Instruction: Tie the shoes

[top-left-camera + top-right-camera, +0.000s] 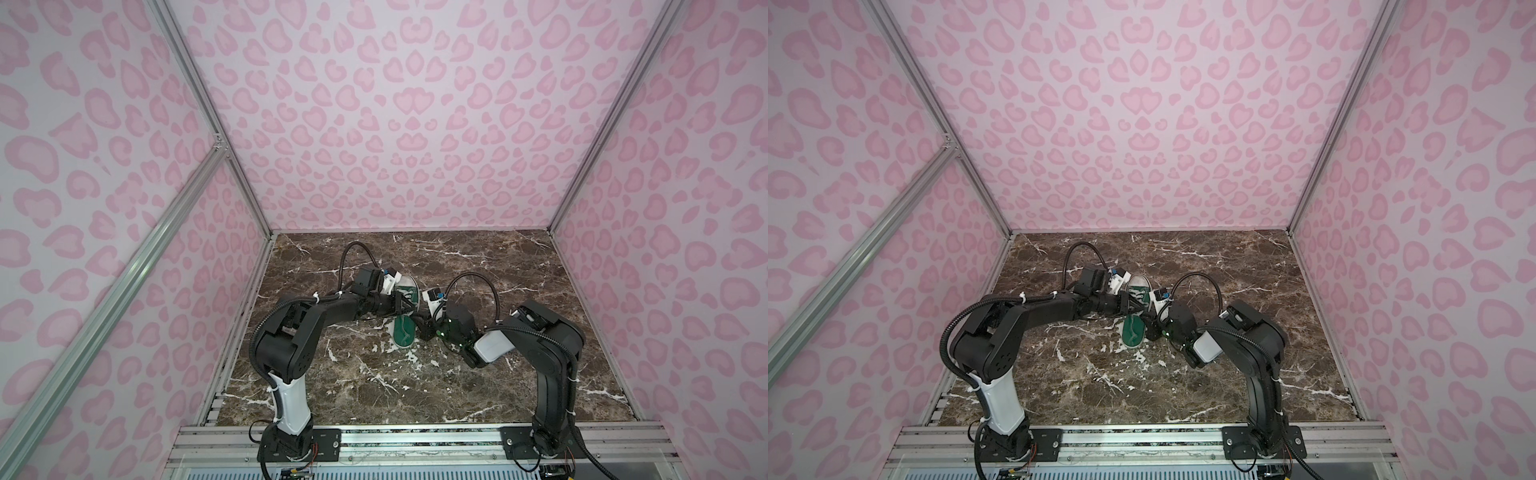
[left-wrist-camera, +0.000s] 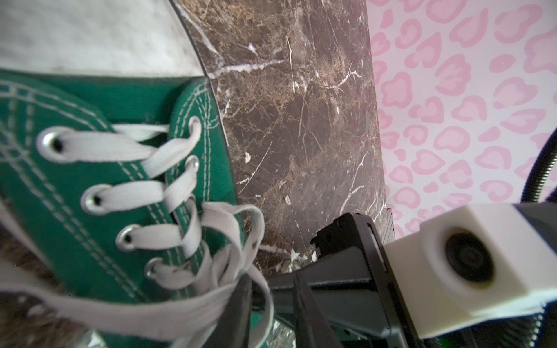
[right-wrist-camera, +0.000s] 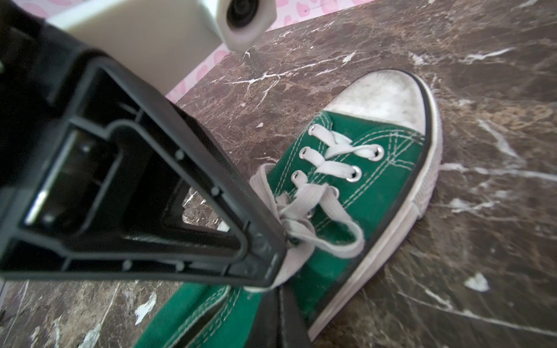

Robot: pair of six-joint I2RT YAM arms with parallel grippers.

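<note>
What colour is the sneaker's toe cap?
Off-white, slightly scuffed; the toe cap shows best in the right wrist view.

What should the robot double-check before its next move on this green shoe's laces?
1. Shoe sits sole-down on the table: ok.
2. Right claw closed: ok.
3. Right claw actually pinching a lace: cannot tell; a lace end runs to its tip.
4. Left claw open or closed: partly open; its tip touches the laces.
5. Laces pulled into a tight bow: not ok; loose loops only.
6. Room between the two claws: not ok; they crowd close together over the shoe.
</note>
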